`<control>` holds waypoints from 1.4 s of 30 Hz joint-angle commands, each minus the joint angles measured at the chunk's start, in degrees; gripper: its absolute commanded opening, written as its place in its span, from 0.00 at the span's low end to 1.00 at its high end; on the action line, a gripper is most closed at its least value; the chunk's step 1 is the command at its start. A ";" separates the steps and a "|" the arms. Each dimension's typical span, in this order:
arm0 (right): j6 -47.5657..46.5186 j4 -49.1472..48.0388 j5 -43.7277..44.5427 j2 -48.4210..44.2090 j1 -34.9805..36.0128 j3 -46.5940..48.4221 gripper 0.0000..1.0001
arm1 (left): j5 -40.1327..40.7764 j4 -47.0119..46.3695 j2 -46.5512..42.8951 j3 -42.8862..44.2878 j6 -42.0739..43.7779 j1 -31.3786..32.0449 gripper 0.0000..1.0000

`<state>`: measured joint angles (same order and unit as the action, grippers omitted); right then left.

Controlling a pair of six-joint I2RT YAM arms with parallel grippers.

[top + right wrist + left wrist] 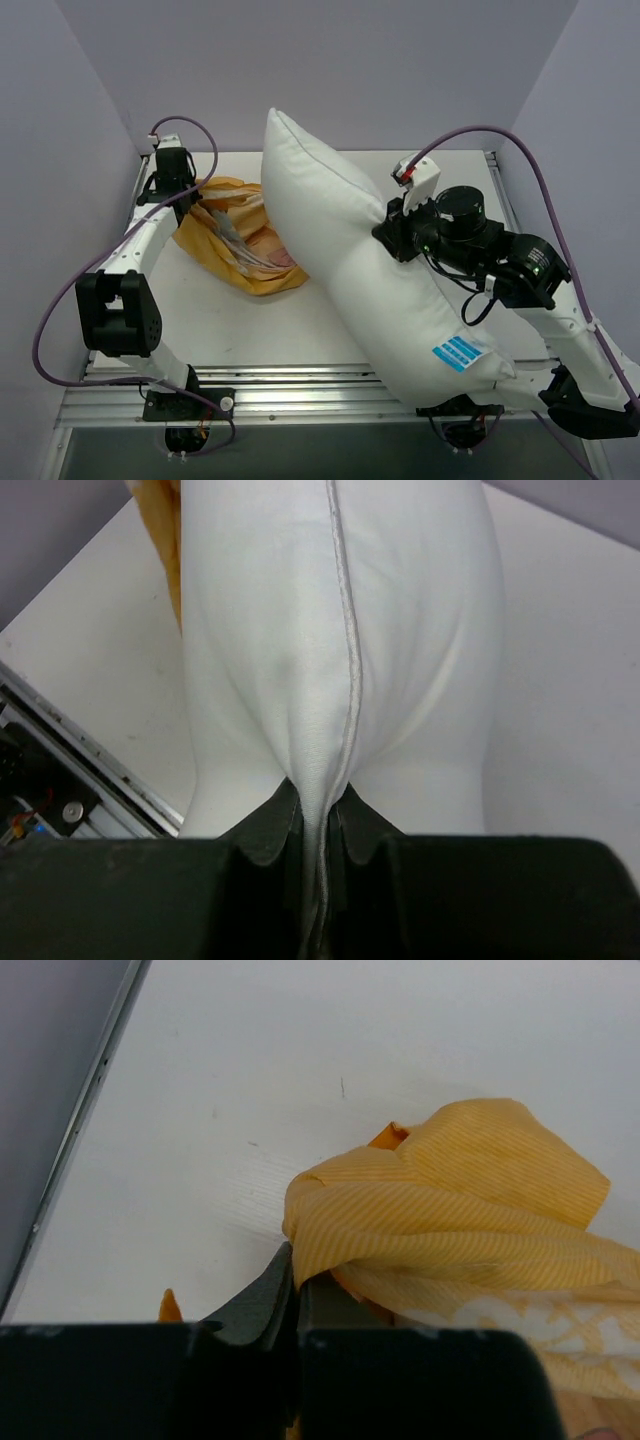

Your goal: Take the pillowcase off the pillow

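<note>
The pillow [340, 250] is out of the pillowcase [240, 245] and stands on edge. The right hand [320, 825] is clenched on its seam, and its lower end reaches over the near rail of the table [250, 320]. The pillowcase lies crumpled on the table's left side, with the left hand [297, 1295] pinched on a fold of it.

The right hand's grip is thin: only a ridge of seam sits between the fingers, so the plump weight could pull free. The pillow would probably then topple off the near edge or flop back onto the pillowcase. A pull by the left hand could drag the pillowcase under the pillow.
</note>
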<state>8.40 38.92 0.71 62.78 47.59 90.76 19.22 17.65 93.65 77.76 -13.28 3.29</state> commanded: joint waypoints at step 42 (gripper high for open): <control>1.97 -41.82 0.17 25.90 -14.20 -24.67 0.47 | -37.41 21.01 -52.95 -34.35 -19.42 2.86 0.77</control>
<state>6.85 -1.04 5.48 89.69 33.89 65.04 -13.54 34.09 40.80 40.45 -33.93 5.96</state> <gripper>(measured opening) 0.418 0.721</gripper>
